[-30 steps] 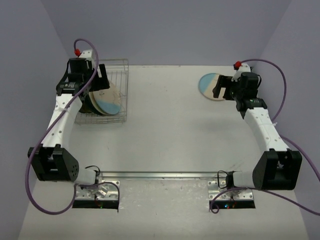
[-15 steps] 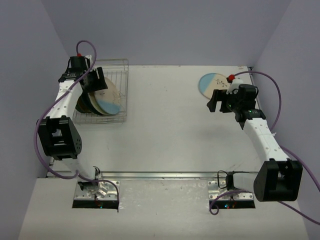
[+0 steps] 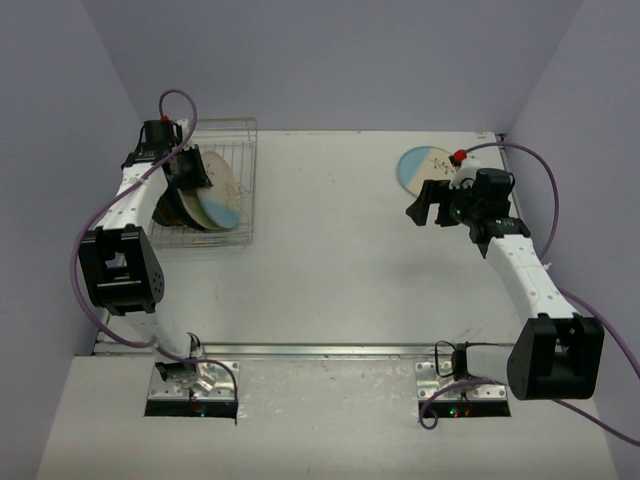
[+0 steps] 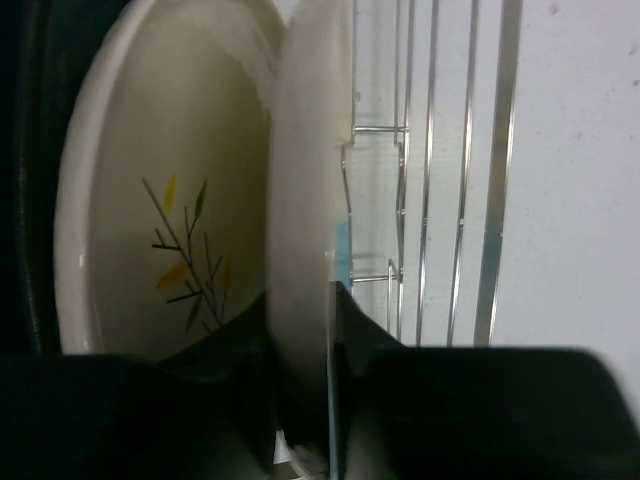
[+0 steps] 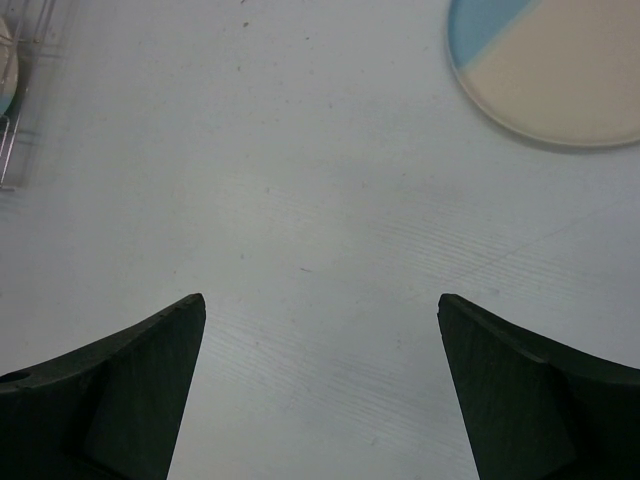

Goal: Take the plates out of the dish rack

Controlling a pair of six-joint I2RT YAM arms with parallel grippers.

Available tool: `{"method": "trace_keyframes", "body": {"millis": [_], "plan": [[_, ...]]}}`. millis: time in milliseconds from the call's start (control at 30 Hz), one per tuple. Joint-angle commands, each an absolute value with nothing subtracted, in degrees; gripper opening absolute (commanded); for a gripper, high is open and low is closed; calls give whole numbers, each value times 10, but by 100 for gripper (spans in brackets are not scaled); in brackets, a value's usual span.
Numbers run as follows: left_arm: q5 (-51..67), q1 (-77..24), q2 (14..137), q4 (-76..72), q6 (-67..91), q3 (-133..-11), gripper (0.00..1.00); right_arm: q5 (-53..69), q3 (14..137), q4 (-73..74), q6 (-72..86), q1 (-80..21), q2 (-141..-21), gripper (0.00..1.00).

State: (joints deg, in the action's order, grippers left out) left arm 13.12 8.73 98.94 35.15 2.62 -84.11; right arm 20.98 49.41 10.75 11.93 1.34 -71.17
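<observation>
Over at the dish rack (image 3: 232,140), back-left of the table (image 3: 330,270), the left claw (image 4: 298,310) is pinching the rim of a cream plate (image 4: 305,150) w/ a blue patch. That plate is standing edge-on between its fingers (image 4: 348,330). Sitting beside it in the rack: a cream plate w/ twig motif (image 4: 160,230), then a dark plate (image 3: 168,213). The right claw (image 5: 320,390) is hanging spread wide over bare table, gripping nothing. A cream/blue plate (image 5: 560,70) is lying flat just beyond it, not touching.
</observation>
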Motion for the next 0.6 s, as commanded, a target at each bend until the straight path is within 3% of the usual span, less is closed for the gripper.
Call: {"method": "trace_keyframes", "body": {"millis": [0,233,567], "plan": [[157,93,994,344,18,-841,1,243,498,88,137,11,-716,98],[166,92,962,359,18,-890,0,265,505,92,155,11,-714,98],[205,92,917,416,4,-1099,0,303,524,89,173,11,-707,98]]}}
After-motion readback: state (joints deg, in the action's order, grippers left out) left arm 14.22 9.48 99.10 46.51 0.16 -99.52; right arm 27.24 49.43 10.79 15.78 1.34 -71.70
